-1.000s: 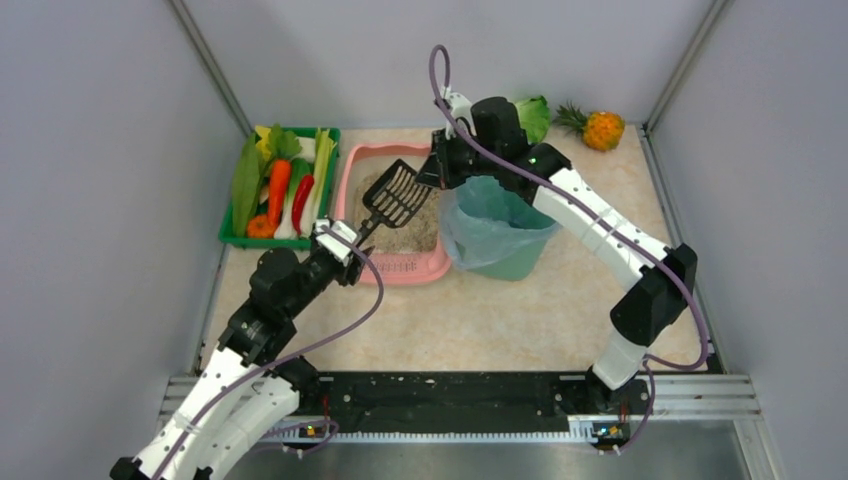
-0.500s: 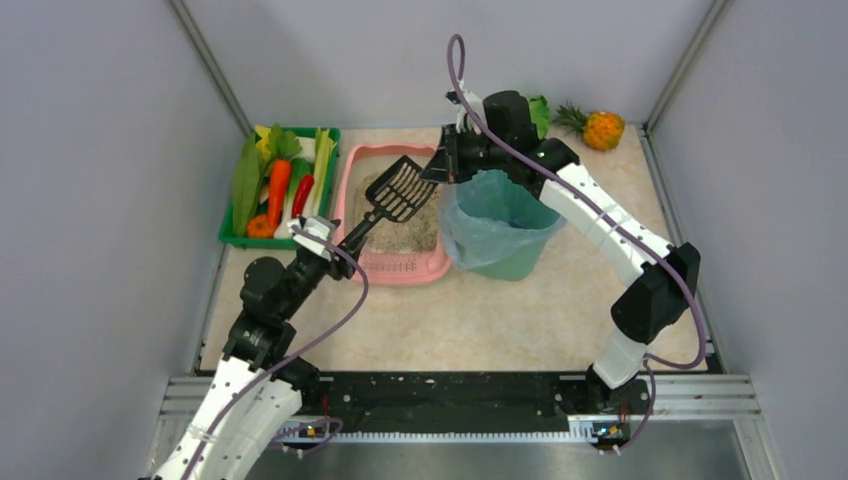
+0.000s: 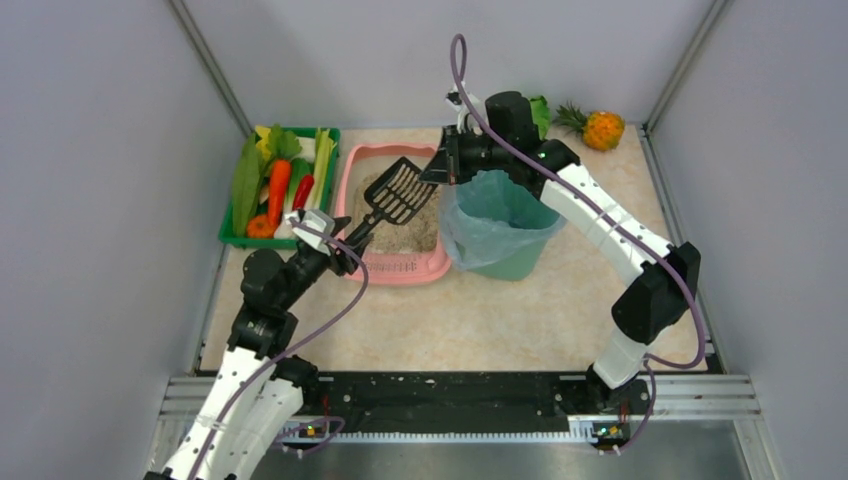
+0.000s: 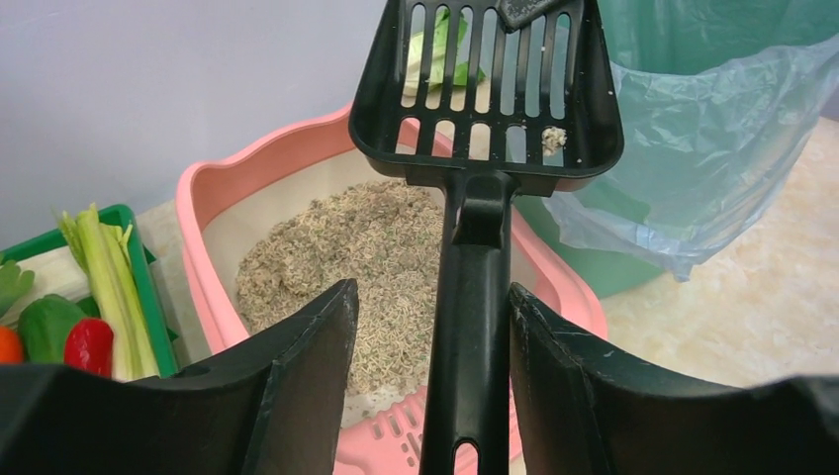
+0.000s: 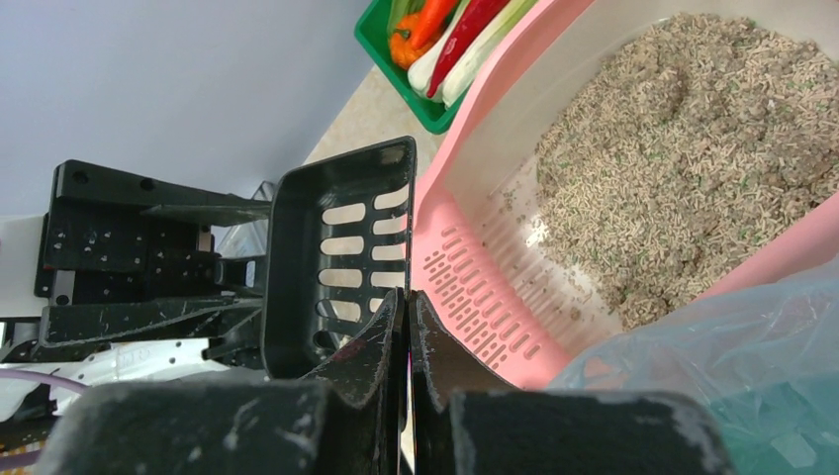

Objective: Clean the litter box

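The pink litter box [image 3: 395, 272] with grey-beige litter [image 3: 410, 232] lies at the back centre. A black slotted scoop [image 3: 400, 192] hangs tilted above it. My right gripper [image 3: 440, 170] is shut on the scoop's far rim. In the right wrist view its jaws [image 5: 408, 297] pinch the scoop's thin wall [image 5: 326, 257] above the box's grille [image 5: 475, 267]. My left gripper [image 3: 335, 245] is open, with the scoop handle [image 4: 473, 327] between its fingers and a gap on the left side. A small clump [image 4: 554, 139] lies in the scoop [image 4: 490, 89].
A teal bag-lined bin [image 3: 500, 225] stands right of the litter box, touching it. A green vegetable crate [image 3: 280, 185] sits to the left. A pineapple [image 3: 603, 130] and a lettuce [image 3: 535, 115] lie at the back right. Grey walls close in both sides.
My left gripper has stayed open around the scoop handle and has turned slightly. My right gripper, shut on the scoop's rim, shifted slightly right.
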`<state>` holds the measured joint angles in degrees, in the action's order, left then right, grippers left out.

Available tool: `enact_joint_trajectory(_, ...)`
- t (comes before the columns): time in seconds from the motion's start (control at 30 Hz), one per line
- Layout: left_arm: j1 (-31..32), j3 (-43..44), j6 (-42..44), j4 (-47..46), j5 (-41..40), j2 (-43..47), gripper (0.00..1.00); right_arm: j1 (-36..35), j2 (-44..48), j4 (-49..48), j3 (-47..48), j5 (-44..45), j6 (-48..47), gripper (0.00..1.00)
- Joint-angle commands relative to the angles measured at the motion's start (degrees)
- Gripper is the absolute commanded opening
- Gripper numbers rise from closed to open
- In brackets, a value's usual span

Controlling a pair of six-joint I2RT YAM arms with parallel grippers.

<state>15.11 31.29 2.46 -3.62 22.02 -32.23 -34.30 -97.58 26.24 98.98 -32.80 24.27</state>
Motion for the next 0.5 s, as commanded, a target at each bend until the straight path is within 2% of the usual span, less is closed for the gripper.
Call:
enact_joint_trajectory(0.0, -0.37, 1.57, 0.57, -4.21, 3.53, -1.17, 0.60, 0.21, 2.90, -2.79, 0.01, -2.59, 0.90, 0.00)
enact_joint_trajectory(0.33, -0.35, 2.88, 1.83, -4.16, 5.53, -3.65, 0.57, 0.20, 2.77, -3.22, -0.01, -3.11, 1.80, 0.00)
enact_joint_trajectory(0.47, -0.35, 2.90, 0.96, -5.82, 5.90, -4.20, 0.49, 0.20, 2.30, -3.23, -0.04, -3.46, 2.08, 0.00)
